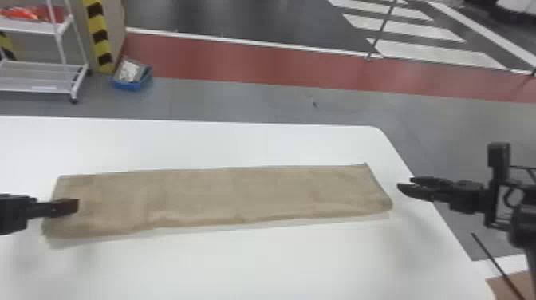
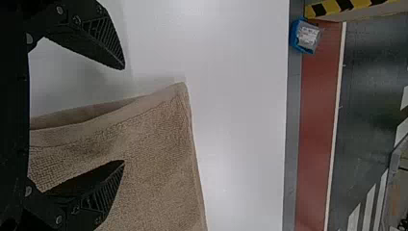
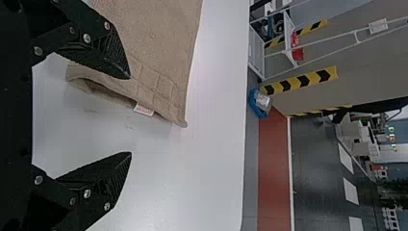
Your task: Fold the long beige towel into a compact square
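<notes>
Towel lies as a long flat strip across the tbl, L to R — looks folded lengthwise already, since the short ends show layers w/ a gap between; folding the length down to a square is what's left, I'd say. L gripper has its fingers spread at the towel's L end, nothing pinched; R gripper likewise spread and empty, just off the R end by the white tag. Room-wise: bare tbl beyond the far edge and on the near side — R end sits near the tbl's slanting side, so prob. best to fold inward.
</notes>
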`<state>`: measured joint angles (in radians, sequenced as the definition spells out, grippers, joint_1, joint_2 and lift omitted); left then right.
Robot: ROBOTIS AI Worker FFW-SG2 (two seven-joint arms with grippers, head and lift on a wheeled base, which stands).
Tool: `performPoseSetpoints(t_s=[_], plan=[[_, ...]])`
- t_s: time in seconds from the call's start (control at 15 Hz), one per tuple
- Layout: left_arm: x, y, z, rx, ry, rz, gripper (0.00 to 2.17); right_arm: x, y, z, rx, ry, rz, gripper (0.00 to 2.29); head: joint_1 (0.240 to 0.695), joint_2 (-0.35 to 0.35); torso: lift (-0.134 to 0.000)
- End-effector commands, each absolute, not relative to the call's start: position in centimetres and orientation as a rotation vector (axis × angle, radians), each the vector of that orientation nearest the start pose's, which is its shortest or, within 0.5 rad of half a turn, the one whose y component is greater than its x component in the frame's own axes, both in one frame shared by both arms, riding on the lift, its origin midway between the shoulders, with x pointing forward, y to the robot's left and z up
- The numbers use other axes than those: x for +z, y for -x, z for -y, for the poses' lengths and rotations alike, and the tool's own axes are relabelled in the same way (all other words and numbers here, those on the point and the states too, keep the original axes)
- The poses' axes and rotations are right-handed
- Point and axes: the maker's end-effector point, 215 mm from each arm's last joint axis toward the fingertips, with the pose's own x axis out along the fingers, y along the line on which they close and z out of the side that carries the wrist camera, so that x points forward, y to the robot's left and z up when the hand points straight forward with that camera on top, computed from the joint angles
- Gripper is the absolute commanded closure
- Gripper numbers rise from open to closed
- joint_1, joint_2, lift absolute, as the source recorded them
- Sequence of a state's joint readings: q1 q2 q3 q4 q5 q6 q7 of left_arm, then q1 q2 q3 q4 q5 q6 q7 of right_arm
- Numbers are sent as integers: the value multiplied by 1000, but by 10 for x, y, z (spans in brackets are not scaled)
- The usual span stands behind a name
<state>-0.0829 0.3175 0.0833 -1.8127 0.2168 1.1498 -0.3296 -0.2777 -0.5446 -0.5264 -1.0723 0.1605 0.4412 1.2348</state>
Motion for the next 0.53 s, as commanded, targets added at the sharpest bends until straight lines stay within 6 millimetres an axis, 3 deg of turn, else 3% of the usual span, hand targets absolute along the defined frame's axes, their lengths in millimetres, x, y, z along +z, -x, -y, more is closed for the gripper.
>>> performPoseSetpoints(t_s=[0.0,0.47], plan=[[-449,-520,-298,-234,54,-814,218,-403,-504,543,434,-70,-599,377,695,-259,-124],[-450,-519,-297,-235,54,-816,218,-401,-505,543,436,-69,-590,377,695,-260,-124]])
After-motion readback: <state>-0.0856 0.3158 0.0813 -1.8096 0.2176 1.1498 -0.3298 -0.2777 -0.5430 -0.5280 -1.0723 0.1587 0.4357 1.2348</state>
